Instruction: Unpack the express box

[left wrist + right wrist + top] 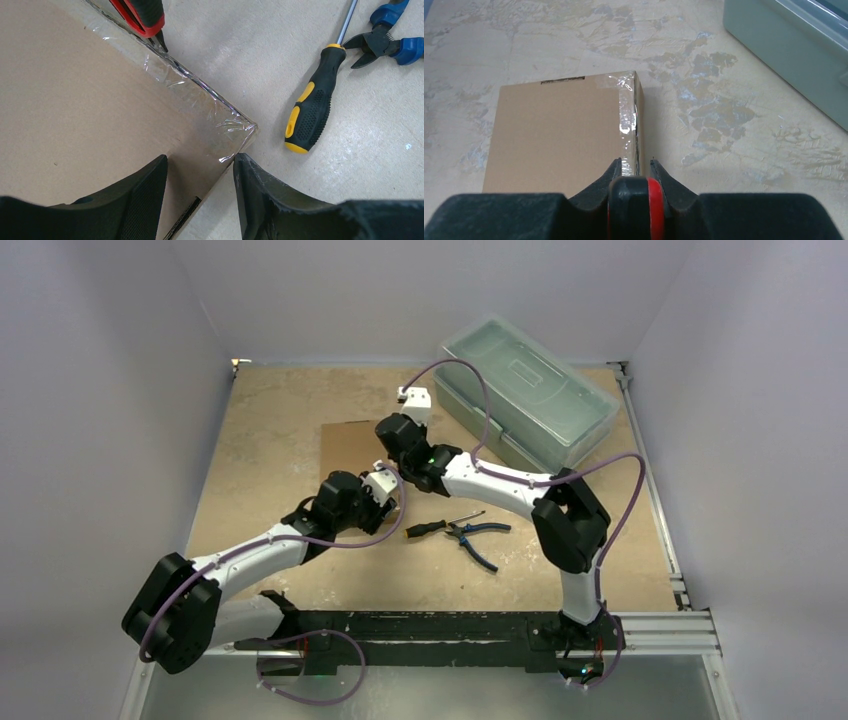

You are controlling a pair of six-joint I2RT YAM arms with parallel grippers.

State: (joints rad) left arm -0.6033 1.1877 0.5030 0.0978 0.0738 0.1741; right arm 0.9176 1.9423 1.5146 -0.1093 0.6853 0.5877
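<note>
Right hand [635, 169] grips a red cutter [645, 202] against the taped express box [554, 135].

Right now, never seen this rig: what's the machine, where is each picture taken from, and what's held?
A left arm and a right arm, both robotic, are bolted to the near edge of a table. The top view looks down from behind them; each other view comes from a wrist camera. On the table lie a cardboard box, a toolbox, a screwdriver and pliers. The right fingers are shut on a red-and-black knife, its tip at the box's taped edge. The left fingers are open, straddling a box corner.
</note>
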